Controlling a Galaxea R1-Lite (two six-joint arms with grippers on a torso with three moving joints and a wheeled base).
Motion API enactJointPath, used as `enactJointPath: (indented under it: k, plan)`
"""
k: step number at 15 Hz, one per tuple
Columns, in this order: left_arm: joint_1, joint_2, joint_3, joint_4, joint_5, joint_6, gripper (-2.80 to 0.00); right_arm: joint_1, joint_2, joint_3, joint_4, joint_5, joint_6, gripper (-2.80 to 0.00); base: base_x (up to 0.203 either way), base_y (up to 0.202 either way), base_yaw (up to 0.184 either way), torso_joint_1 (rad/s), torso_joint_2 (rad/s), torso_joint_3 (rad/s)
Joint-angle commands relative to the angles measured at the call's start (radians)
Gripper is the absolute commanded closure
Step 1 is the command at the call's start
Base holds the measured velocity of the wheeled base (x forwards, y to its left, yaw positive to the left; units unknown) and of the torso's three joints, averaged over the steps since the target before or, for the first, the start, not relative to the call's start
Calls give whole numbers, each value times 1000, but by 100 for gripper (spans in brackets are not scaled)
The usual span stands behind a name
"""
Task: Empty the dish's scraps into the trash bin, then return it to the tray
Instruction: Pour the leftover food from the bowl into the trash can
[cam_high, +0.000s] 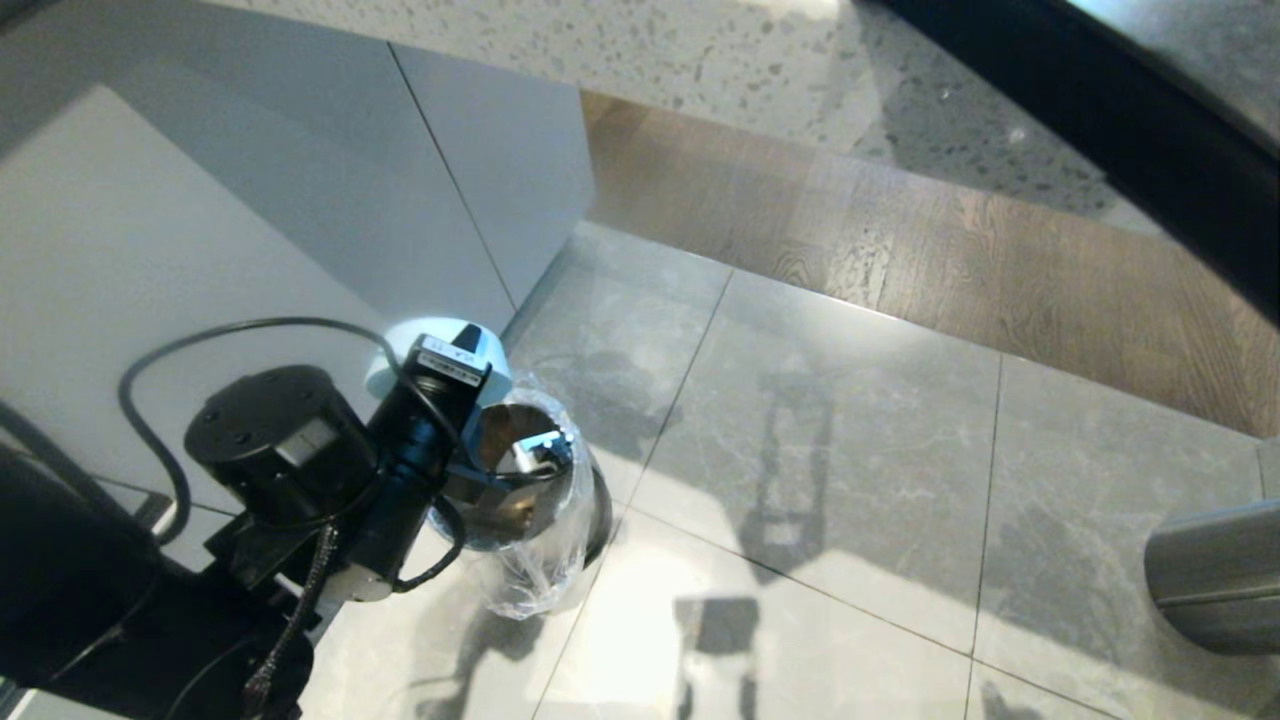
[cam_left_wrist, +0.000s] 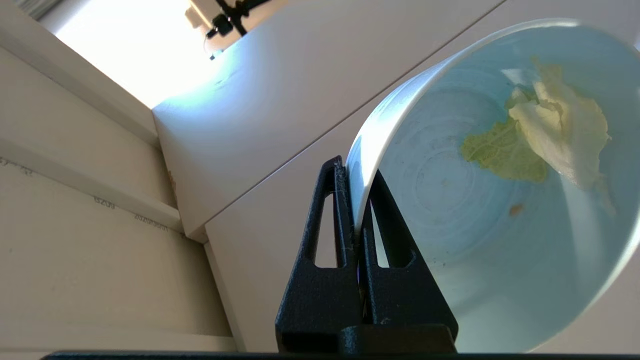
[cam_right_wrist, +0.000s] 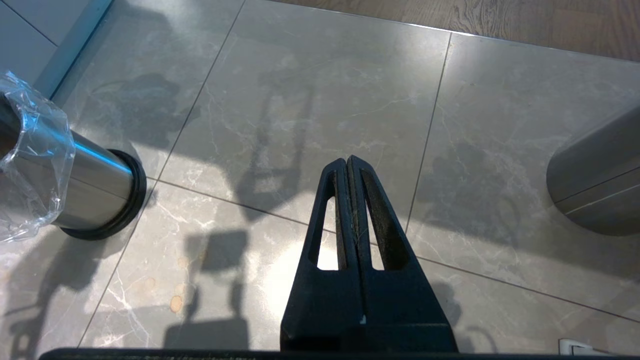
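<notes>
**Dish tipped above the trash bin, a leaf clinging inside**

In the lower left of the head view, the left gripper (cam_left_wrist: 356, 200) has its jaws clamped on the rim of the dish (cam_left_wrist: 500, 240), tilted on edge just above the trash bin (cam_high: 535, 480), which stands on the tiled floor (cam_high: 850, 450) beside a white cabinet (cam_high: 250, 220). The scraps (cam_left_wrist: 545, 135) show in the upper right of the left wrist view: pale cabbage stuck to the dish's inner wall. The right gripper (cam_right_wrist: 351, 165) hangs over the floor, jaws closed and holding nothing. A grey cylinder (cam_high: 1215, 575) sits at the right edge.
</notes>
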Motion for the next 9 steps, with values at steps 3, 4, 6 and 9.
enactJointPath:
  k: [3,4,6,9]
  plan:
    - [-17,-41,28,-47,-6,14,0,0,0,0,-1,-1,1,0,0,0,0,0,0,0]
    - [-20,-48,39,-48,-12,22,0,0,0,0,0,-1,1,0,0,0,0,0,0,0]
    - [-46,-52,-10,-43,-103,117,0,0,0,0,0,-1,1,0,0,0,0,0,0,0]
    - [-58,-66,-52,-46,-139,149,0,0,0,0,0,-1,1,0,0,0,0,0,0,0]
